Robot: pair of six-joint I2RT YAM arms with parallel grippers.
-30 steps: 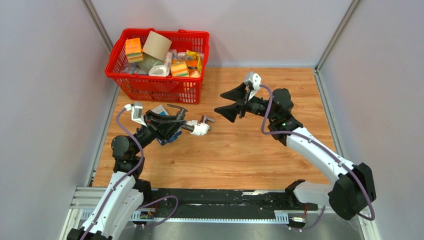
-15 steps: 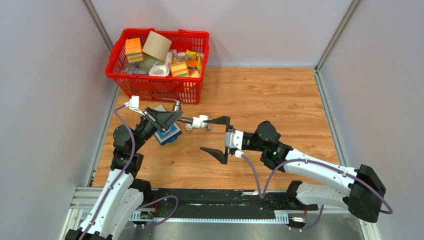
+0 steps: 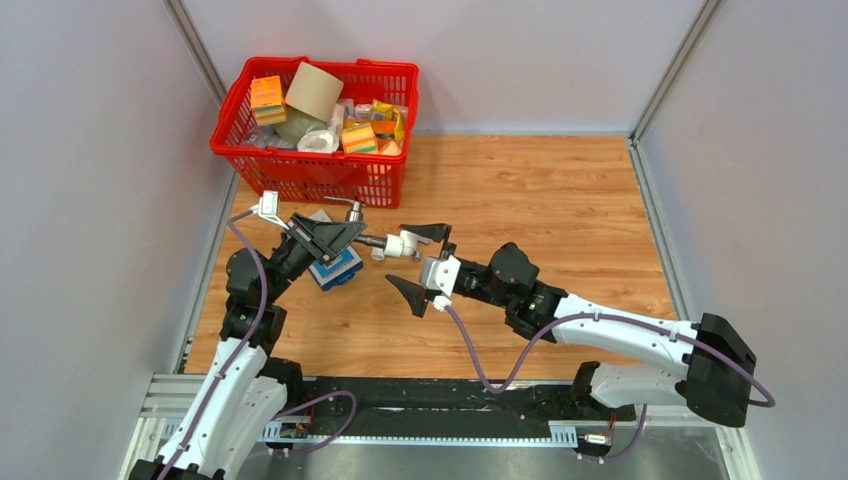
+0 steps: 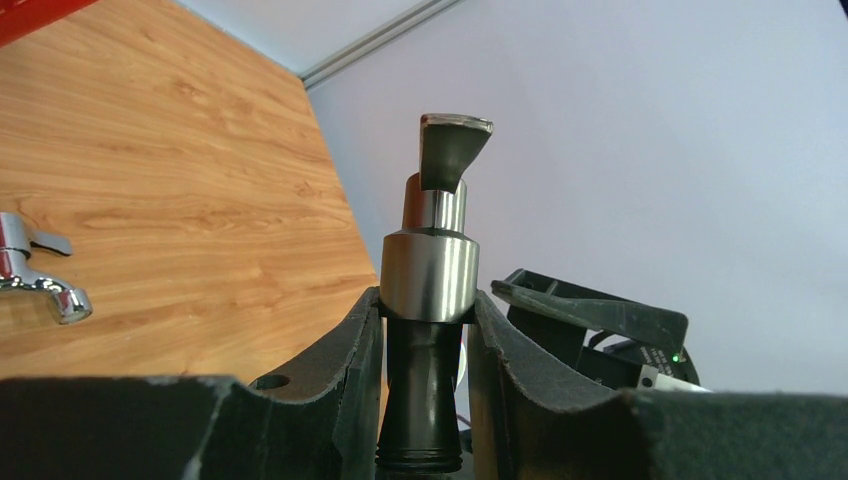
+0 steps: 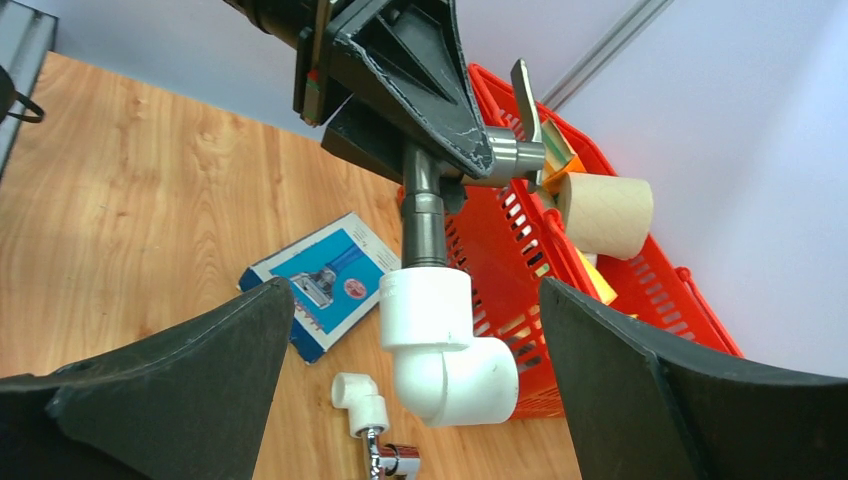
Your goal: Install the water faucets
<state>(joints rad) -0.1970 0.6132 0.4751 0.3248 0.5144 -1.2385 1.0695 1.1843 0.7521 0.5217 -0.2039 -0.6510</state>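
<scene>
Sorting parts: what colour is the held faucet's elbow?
White; the elbow on the faucet shows best in the right wrist view.

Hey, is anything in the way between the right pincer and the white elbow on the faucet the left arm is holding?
Nothing visible. The right pincer is open, and the white elbow sits between its fingers with bare gaps either side. The left pincer grips the dark grey faucet beyond it.
</scene>
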